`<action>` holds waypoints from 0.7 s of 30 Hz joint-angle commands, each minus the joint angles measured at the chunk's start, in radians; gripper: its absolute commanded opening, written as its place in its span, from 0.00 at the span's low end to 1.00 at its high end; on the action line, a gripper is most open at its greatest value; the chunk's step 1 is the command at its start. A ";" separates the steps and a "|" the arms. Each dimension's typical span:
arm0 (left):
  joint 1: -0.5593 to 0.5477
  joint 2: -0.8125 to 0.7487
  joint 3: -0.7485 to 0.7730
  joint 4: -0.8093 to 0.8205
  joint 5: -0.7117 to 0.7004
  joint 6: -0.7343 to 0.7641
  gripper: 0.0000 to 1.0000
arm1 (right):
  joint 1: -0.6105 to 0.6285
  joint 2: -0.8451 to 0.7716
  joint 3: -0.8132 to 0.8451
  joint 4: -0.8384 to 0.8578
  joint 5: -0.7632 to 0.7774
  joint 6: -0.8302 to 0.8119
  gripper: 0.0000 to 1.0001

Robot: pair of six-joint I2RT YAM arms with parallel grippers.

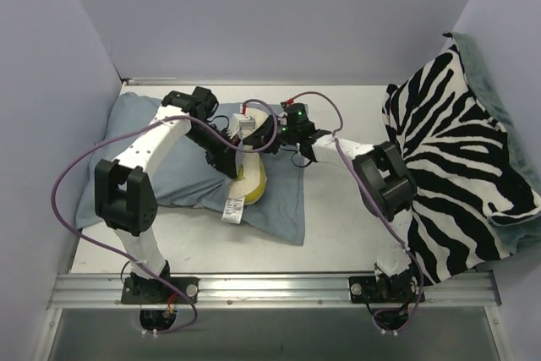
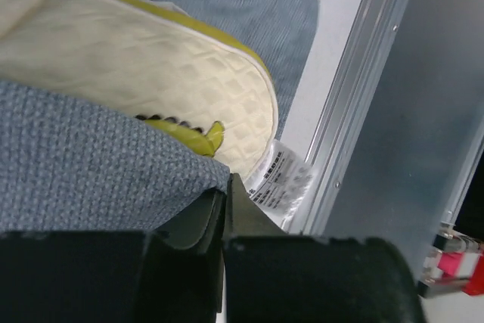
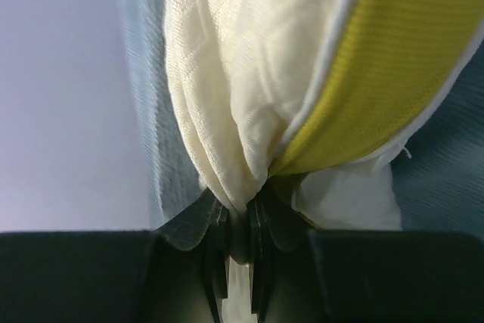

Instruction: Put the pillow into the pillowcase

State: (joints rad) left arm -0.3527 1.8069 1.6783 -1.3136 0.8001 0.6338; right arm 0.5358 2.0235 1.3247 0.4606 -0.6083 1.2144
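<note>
The blue-grey pillowcase (image 1: 169,166) lies flat on the left half of the table. The cream-white pillow (image 1: 251,179) pokes out of its right side, with its white tag (image 1: 234,209) hanging toward the front. My left gripper (image 1: 230,165) is shut on the pillowcase's edge (image 2: 113,179), right beside the pillow (image 2: 151,58) and its tag (image 2: 281,179). My right gripper (image 1: 264,137) comes in from the right. It is shut on a bunched fold of the pillow (image 3: 227,96) beside the yellow edge band (image 3: 378,73), with pillowcase cloth (image 3: 144,111) around it.
A zebra-striped cloth with green backing (image 1: 456,150) drapes over the right side of the table and up the right wall. An aluminium rail (image 1: 279,289) runs along the near edge (image 2: 355,111). Grey walls enclose the back and both sides.
</note>
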 commanded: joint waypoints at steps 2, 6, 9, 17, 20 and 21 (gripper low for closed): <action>0.037 -0.069 -0.072 -0.039 -0.120 0.090 0.11 | 0.027 0.095 -0.047 -0.082 -0.123 -0.127 0.01; 0.035 -0.095 -0.014 -0.085 -0.127 0.158 0.55 | -0.032 0.019 -0.059 -0.229 -0.229 -0.263 0.51; 0.003 -0.139 0.015 -0.055 -0.133 0.162 0.71 | -0.120 -0.116 -0.058 -0.399 -0.261 -0.416 0.58; -0.253 -0.146 -0.161 0.362 -0.528 0.018 0.79 | -0.197 -0.238 -0.044 -0.910 0.045 -0.773 0.70; -0.278 -0.072 -0.134 0.425 -0.555 -0.012 0.79 | -0.189 -0.166 -0.007 -0.974 0.122 -0.774 0.76; -0.278 -0.061 -0.131 0.436 -0.553 -0.016 0.79 | -0.185 -0.149 0.014 -0.978 0.137 -0.780 0.77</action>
State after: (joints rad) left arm -0.6350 1.6943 1.5372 -1.0286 0.3508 0.6628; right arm 0.3244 1.7912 1.3121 -0.3328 -0.5919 0.5220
